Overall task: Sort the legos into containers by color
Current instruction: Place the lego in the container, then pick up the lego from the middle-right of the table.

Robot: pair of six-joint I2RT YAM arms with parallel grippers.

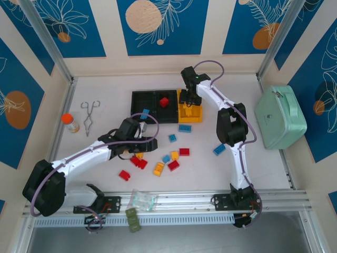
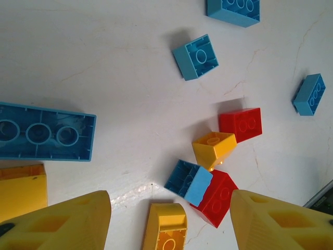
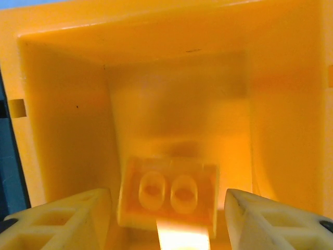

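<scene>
Legos (image 1: 184, 152) lay scattered on the counter (image 1: 105, 95) near the 3 joined containers (image 1: 150, 100). Right fingers (image 3: 67, 219) stood apart inside the yellow bin (image 3: 62, 104), either side of 1 yellow lego (image 3: 169, 195) with gaps showing, the bin walls close around. Left fingers (image 2: 67, 224) stood apart, empty, above loose legos.

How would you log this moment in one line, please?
right claw open over yellow plastic bin | yellow-orange studded plastic brick inside | left claw open above loose plastic bricks
</scene>
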